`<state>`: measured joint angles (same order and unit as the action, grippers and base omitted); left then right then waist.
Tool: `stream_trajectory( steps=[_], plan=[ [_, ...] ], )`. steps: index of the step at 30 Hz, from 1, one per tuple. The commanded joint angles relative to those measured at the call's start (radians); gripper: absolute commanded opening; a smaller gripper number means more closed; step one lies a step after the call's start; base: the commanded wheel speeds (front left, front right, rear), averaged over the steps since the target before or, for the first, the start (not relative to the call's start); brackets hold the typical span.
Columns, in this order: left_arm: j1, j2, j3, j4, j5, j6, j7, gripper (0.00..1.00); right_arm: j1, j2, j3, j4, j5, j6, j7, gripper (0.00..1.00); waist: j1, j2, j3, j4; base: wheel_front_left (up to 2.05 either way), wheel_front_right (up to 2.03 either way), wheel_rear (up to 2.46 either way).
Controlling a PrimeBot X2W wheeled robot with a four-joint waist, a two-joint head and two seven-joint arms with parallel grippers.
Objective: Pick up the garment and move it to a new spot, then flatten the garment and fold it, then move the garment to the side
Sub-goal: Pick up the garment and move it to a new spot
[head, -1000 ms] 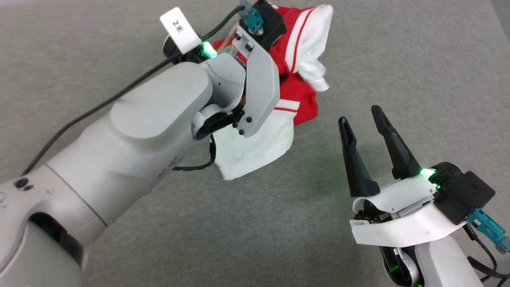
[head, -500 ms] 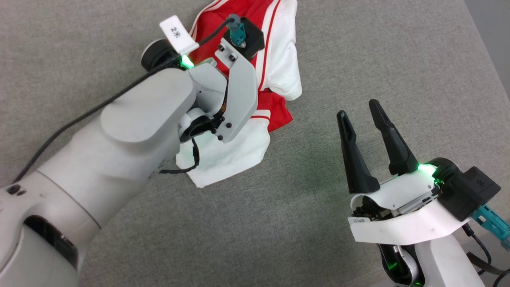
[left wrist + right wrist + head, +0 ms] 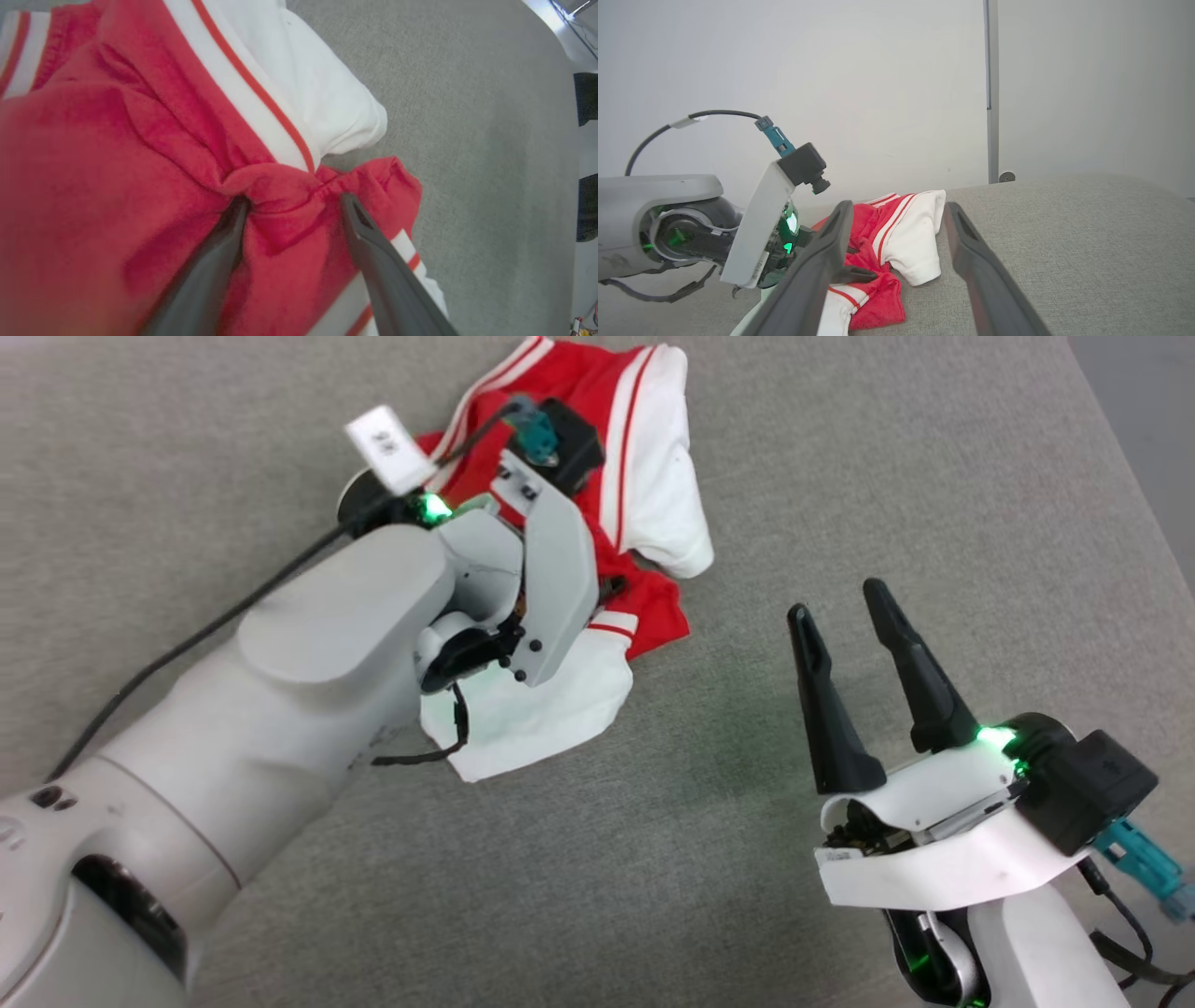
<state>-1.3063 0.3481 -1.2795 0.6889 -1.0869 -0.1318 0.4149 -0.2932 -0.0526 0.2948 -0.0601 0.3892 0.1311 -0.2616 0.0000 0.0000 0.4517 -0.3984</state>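
Progress looks early. Nearest, at four o'clock in the head view, the right claw [image 3: 838,599] hovers over the grey fabric-covered desk [image 3: 934,476], its two dark fingers spread wide with nothing between them, well apart from the cloth. From seven o'clock the pale left forearm [image 3: 327,644] reaches up toward the middle, and its wrist hangs directly over the garment.

In the left wrist view the left claw [image 3: 293,203] also stands wide. Both fingertips press into the cloth with a pucker of red fabric bunched between them, and as far as I can judge it is not pinched.

The red T-shirt [image 3: 644,495] lies farther out, around twelve o'clock, resting on the desk in a crumpled heap. One white sleeve [image 3: 532,719] spills toward six o'clock from under the wrist, and the other [image 3: 667,523] curls over at the heap's two o'clock side.

I cannot tell whether this is its new spot, though it seems set down. Nothing is flat and no fold is made, so spreading, folding and moving it aside all remain.
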Motion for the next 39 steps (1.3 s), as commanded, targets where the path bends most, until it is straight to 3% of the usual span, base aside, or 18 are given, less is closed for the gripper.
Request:
stream_trajectory(
  steps=[1,6,17,25,30,34,39],
  plan=[
    [0.02,0.003,-0.002,0.002,-0.03,0.003,-0.024,1.0,0.019,0.003,-0.001,0.007,-0.016,-0.001,-0.005,1.0,0.0,0.0,-0.04,0.032,0.0,0.0,0.0],
    [0.056,-0.001,0.034,-0.042,-0.156,0.002,-0.161,1.0,0.048,0.002,-0.019,0.034,-0.059,-0.001,-0.003,1.0,0.0,0.0,-0.113,0.088,0.0,0.0,0.0],
    [0.322,0.132,0.091,-0.132,-0.323,0.002,-0.488,1.0,0.154,-0.038,-0.051,0.1,-0.114,-0.001,-0.003,1.0,0.0,0.0,-0.254,0.23,0.0,0.0,0.0],
    [0.541,0.191,0.108,-0.163,-0.376,0.002,-0.637,1.0,0.237,-0.076,-0.106,0.128,-0.139,-0.001,-0.002,1.0,0.0,0.0,-0.298,0.323,0.0,0.0,0.0],
    [0.672,0.191,0.171,-0.161,-0.352,0.019,-0.678,1.0,0.306,-0.09,-0.156,0.124,-0.145,-0.001,0.014,1.0,0.0,0.0,-0.319,0.379,0.0,0.0,0.0],
    [0.803,0.182,0.358,-0.19,-0.249,0.07,-0.678,1.0,0.353,-0.094,-0.202,0.111,-0.141,-0.001,0.026,1.0,0.0,0.0,-0.339,0.404,0.0,0.0,0.0],
    [1.003,0.155,0.605,-0.288,-0.046,0.137,-0.679,1.0,0.4,-0.095,-0.27,0.094,-0.127,-0.001,0.041,1.0,0.0,0.0,-0.361,0.425,0.0,0.0,0.0]
  ],
)
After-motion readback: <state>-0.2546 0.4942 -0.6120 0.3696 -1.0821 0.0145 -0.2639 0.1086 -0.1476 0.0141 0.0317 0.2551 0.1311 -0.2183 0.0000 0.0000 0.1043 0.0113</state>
